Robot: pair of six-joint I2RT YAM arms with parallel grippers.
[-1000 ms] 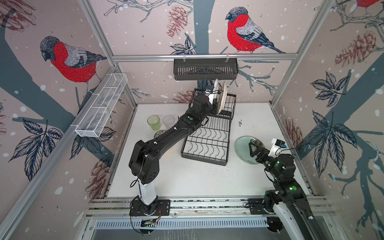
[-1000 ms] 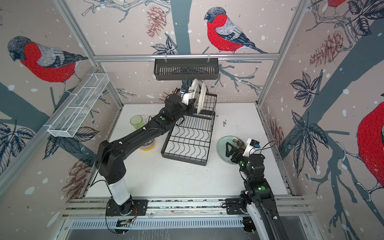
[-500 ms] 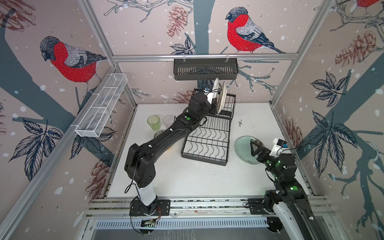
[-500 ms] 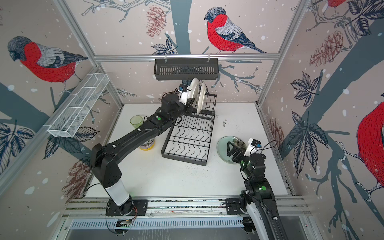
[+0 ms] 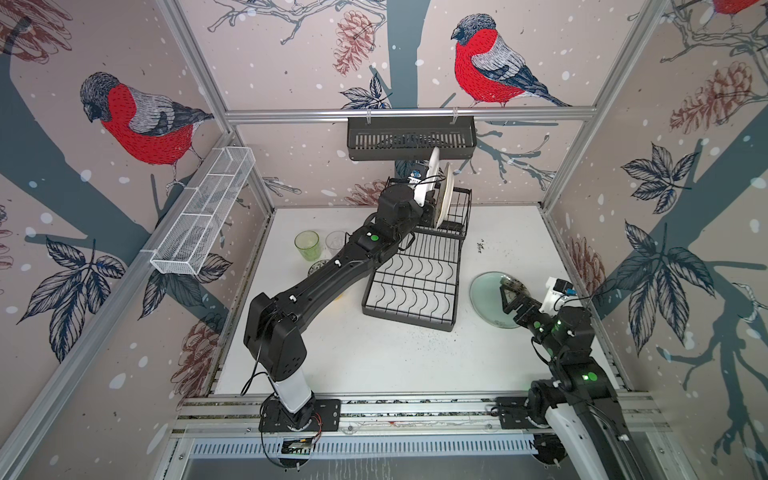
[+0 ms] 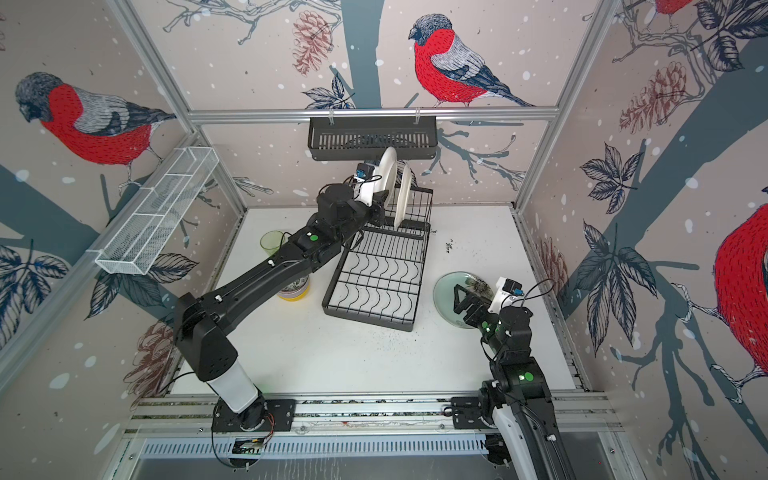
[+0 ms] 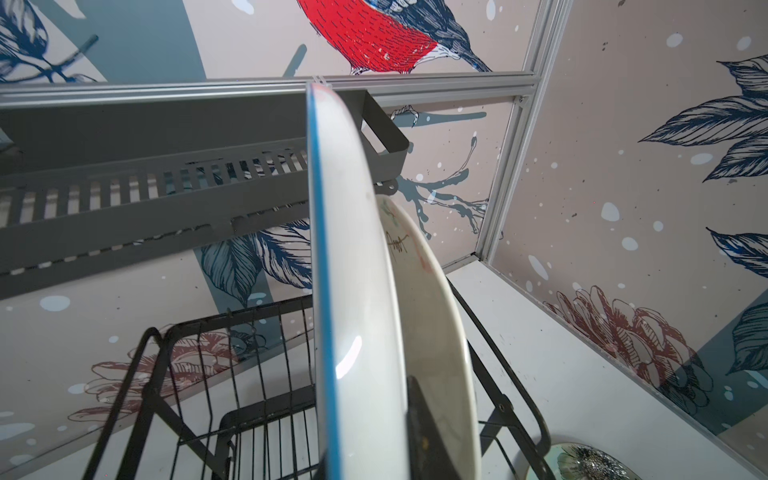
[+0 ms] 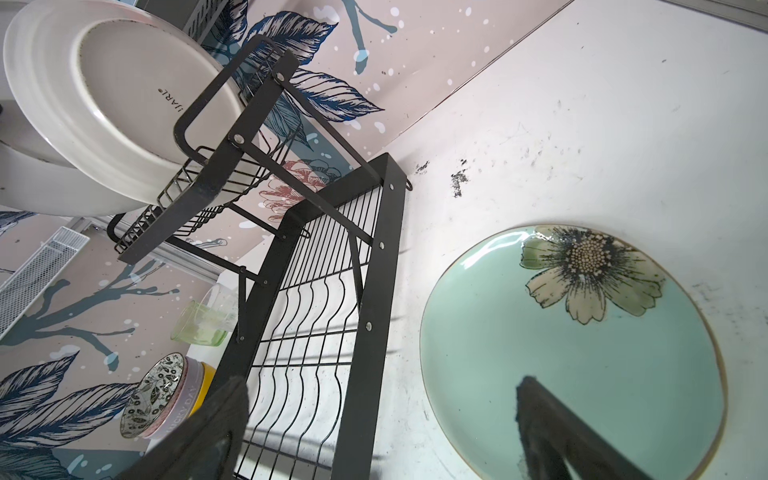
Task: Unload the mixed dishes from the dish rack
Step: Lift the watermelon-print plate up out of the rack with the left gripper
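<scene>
1. Pinching the blue-rimmed plate (image 5: pixel 433 166) low on its edge with the left gripper (image 5: pixel 429 203), jaws nearly closed on the thin rim, at the upper centre of both top views, over the raised tier of the dish rack (image 5: pixel 405 316).
2. Risking a knock against the black wall basket (image 5: pixel 411 137): in the left wrist view the plate's top is showing right against it, so rising straight up is likely inviting contact.
3. Risking a scrape or a drag on the neighbouring plate (image 5: pixel 446 199), standing just beside in its slot; tilting the held one toward it is likely tipping both.
4. Risking a swing or slip, gripping so low on a tall, smooth, glazed disc and leaving most of its weight above the pads.
5. Hovering the right gripper (image 5: pixel 509 295) with jaws spread wide and empty over the pale green plate (image 8: pixel 561 353), lying flat on the table (image 5: pixel 395 361) at the right of a top view; crossing paths there is risking a collision.
6. Sweeping the left arm back over the green glass (image 5: pixel 307 245), the clear glass (image 5: pixel 336 240) and the stacked bowls (image 6: pixel 295 289) at centre left is risking toppling them.
</scene>
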